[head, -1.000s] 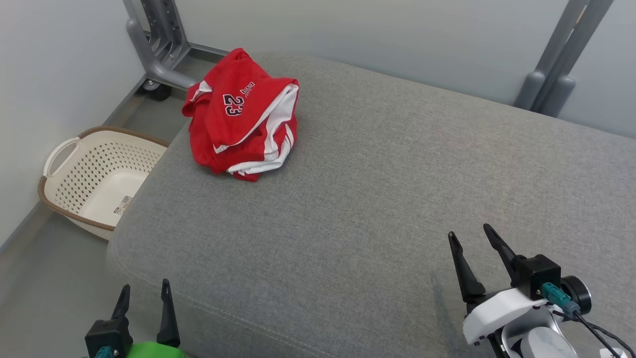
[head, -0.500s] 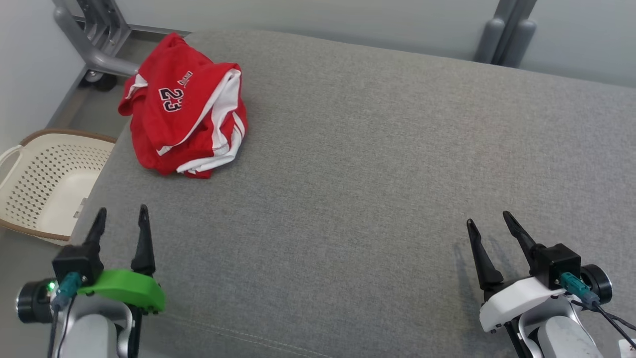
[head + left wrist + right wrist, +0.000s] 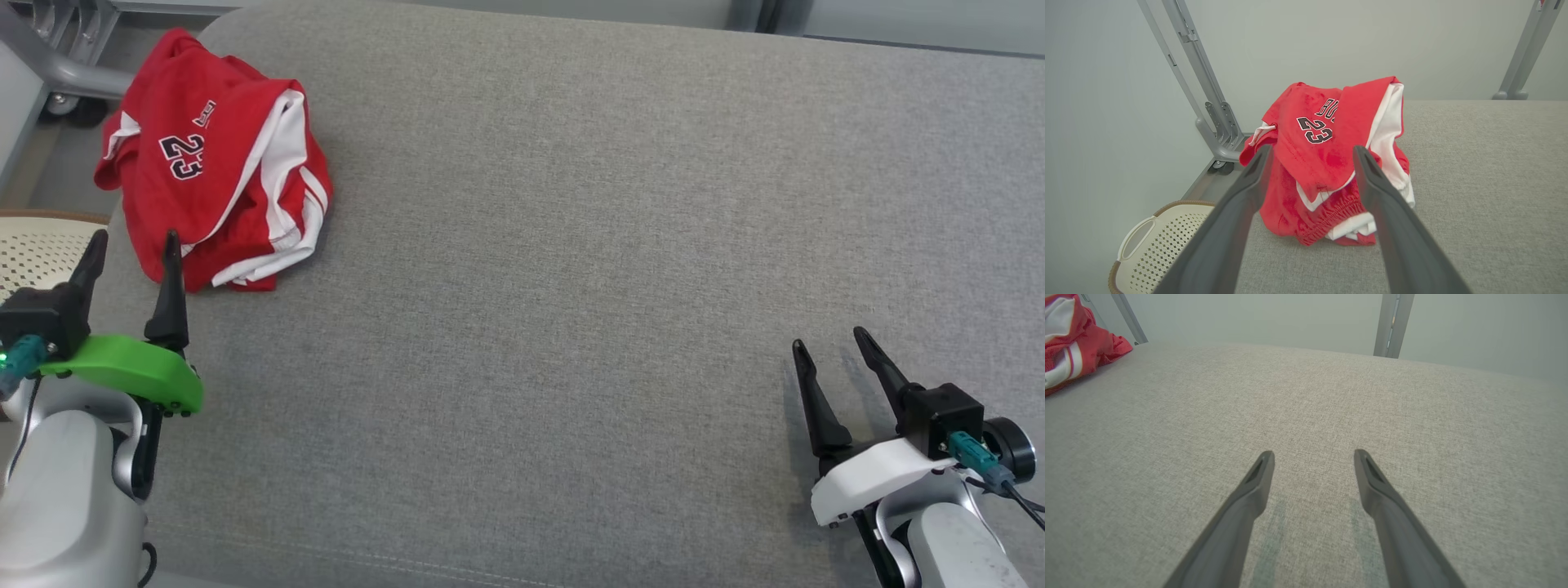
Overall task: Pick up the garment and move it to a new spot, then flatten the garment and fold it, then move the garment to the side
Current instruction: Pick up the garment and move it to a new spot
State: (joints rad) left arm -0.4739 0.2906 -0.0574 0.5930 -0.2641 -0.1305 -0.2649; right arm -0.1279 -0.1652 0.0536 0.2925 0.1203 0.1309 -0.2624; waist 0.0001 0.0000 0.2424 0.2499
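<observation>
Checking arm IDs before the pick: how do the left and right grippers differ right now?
Left gripper has a green housing; right gripper has a white one. Left gripper sits close to the red garment, fingers framing it in the left wrist view; right gripper is far from it, over bare grey cushion. Shared: both open, holding nothing.

The head camera has turned, so the garment (image 3: 229, 180) now appears further to the left in the picture; this is only the camera's move. The left claw (image 3: 135, 237) has come forward from the near left corner. Its spread fingers now reach the garment's near edge.
</observation>
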